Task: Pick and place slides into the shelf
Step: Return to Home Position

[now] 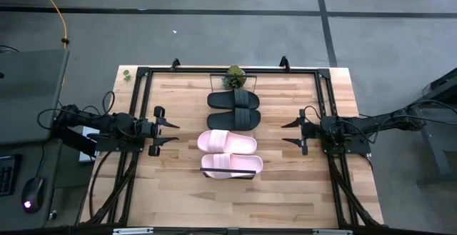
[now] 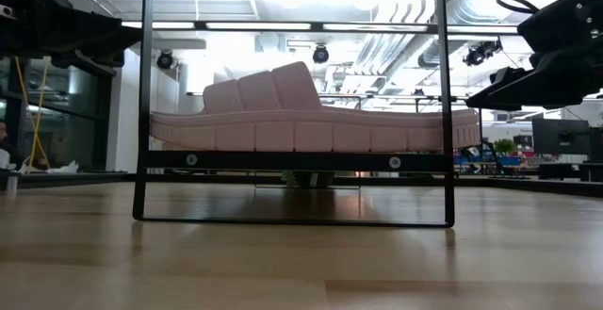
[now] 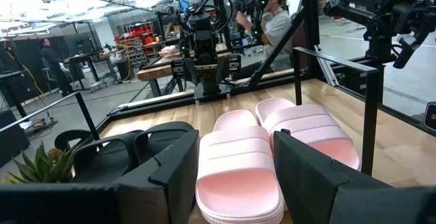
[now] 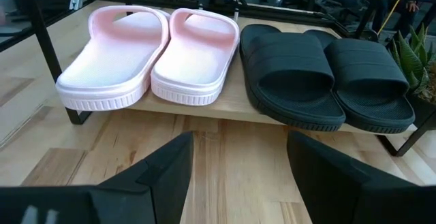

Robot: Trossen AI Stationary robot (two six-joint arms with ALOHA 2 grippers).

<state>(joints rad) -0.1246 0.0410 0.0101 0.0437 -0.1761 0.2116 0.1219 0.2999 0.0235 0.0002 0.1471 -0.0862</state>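
Two pale pink slides (image 1: pixel 227 142) (image 1: pixel 232 165) and two black slides (image 1: pixel 232 100) (image 1: pixel 234 118) lie side by side, soles down, on the narrow light-wood shelf (image 4: pixel 204 113) in the middle of the table. The pink pair is at the shelf's near end and the black pair at its far end. In the low view a pink slide (image 2: pixel 311 122) sits on the shelf's black frame (image 2: pixel 292 160). My left gripper (image 1: pixel 176 132) is open and empty, left of the pink slides. My right gripper (image 1: pixel 284 133) is open and empty, right of the shelf.
A small green plant (image 1: pixel 234 76) stands at the shelf's far end. A black metal frame (image 1: pixel 139 106) runs along the table's sides and far edge. Bare plank tabletop (image 1: pixel 285 185) lies either side of the shelf. A person (image 3: pixel 272 13) stands beyond the table.
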